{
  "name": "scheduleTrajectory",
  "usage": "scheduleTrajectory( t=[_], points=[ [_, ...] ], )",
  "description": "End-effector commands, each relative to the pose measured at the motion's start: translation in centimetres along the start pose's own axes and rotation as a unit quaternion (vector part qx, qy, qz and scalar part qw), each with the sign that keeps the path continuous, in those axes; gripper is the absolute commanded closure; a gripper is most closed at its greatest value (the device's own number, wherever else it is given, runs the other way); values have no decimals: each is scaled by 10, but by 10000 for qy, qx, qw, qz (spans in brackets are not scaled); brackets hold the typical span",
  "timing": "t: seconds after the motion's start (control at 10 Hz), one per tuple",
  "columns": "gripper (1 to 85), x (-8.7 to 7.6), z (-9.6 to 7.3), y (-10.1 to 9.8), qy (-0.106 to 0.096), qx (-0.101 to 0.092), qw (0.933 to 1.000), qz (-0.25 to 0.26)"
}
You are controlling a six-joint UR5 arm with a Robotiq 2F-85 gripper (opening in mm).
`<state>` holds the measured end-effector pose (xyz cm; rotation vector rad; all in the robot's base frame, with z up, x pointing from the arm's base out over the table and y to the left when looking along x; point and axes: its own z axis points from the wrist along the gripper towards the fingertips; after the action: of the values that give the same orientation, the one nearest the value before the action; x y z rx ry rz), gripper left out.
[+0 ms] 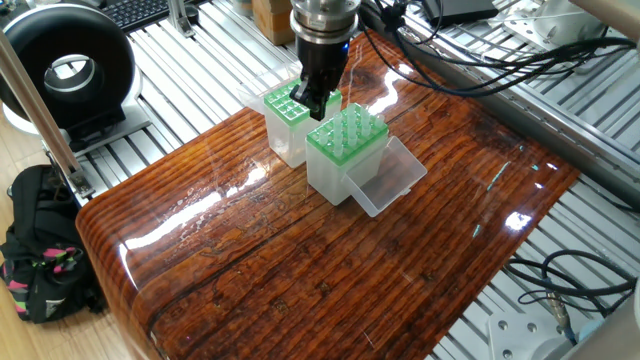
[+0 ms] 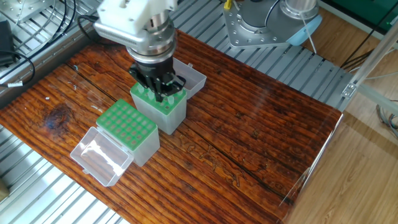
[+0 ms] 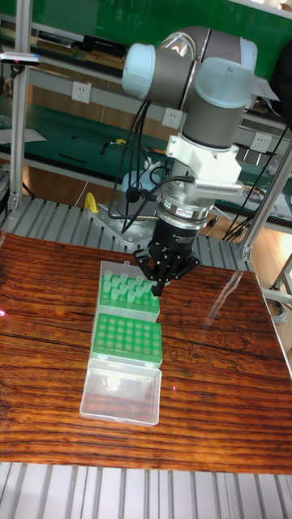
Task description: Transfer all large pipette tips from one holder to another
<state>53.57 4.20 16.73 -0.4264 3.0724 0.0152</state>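
Note:
Two clear holders with green tops stand side by side on the wooden table. One holder (image 1: 335,175) (image 2: 165,119) carries the large pipette tips (image 1: 347,128) (image 2: 170,103) (image 3: 122,286), whitish cones standing upright in its holes. The other holder (image 1: 285,108) (image 2: 126,123) (image 3: 126,332) shows only green holes. My gripper (image 1: 312,103) (image 2: 160,93) (image 3: 158,285) points straight down, low over the tip-filled holder at its edge. Its dark fingertips stand close together among the tips. Whether they hold a tip is hidden.
Each holder's clear lid lies open flat beside it (image 1: 390,178) (image 2: 99,155) (image 2: 189,74) (image 3: 122,391). A black ring-shaped device (image 1: 65,65) and a backpack (image 1: 40,250) are left of the table. Cables (image 1: 480,40) trail behind. The arm's base (image 2: 267,22) is beyond the far edge.

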Motion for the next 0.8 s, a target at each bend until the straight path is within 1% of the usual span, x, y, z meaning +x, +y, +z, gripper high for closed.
scheduleTrajectory(
  t=[0.0,0.1,0.2,0.3,0.4,0.6,0.7],
  points=[
    [847,-4,1,8,-116,-57,9999,-102],
    [847,-6,1,6,-166,-10,9998,-111],
    [847,-11,0,8,-242,-51,9996,-115],
    [847,-15,3,4,-328,8,9993,-171],
    [847,-14,4,2,-312,61,9993,-221],
    [847,-12,3,13,-275,-159,9993,-208],
    [847,-11,3,15,-248,-175,9993,-216]
  ],
)
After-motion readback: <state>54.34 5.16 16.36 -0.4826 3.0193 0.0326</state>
